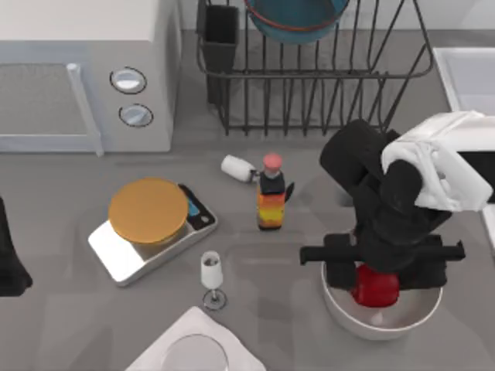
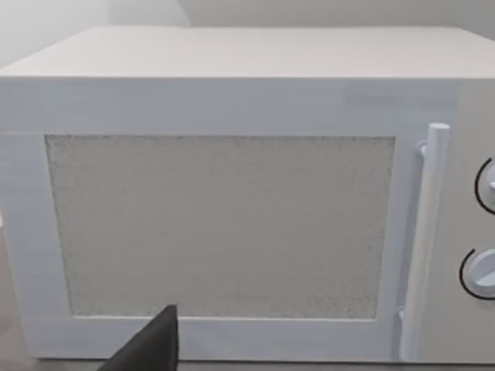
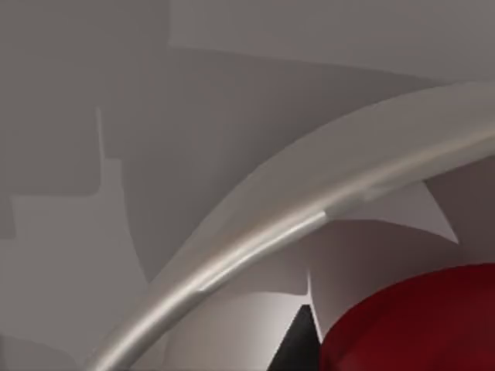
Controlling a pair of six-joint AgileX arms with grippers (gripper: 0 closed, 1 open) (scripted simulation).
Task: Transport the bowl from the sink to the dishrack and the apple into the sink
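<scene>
1. Top view: the bowl point(image 1: 296, 17) (teal, red-orange rim) already sits in the dishrack point(image 1: 309, 93) at the far edge of the counter point(image 1: 69, 255), so that half of the task reads as done.
2. The apple point(image 1: 376, 287) lies inside a white bowl point(image 1: 382, 317) at the near right. The right end effector point(image 1: 377, 278) is down directly over it, its black cross-body covering the bowl's far rim.
3. Whether the right end effector is spread or pinching the apple I cannot tell; the wrist body hides the fingertips from above.
4. Step in hand, as I judge it: the grasp of the apple. The next move calls for a firm pinch, a straight lift clear of the white bowl's wall, then a carry to the sink point(image 1: 464, 77) at the right edge.
5. Right wrist view: close on the white bowl's curved rim and inner wall, with the apple's dark red flank point(image 3: 410, 325) and one black finger tip point(image 3: 298, 344) just beside it, which the top view lacks. Contact is not confirmed.
6. Left wrist view: faces a microwave point(image 2: 232, 201) front, with one dark finger point(image 2: 151, 348). The left arm is parked at the top view's left edge.
</scene>
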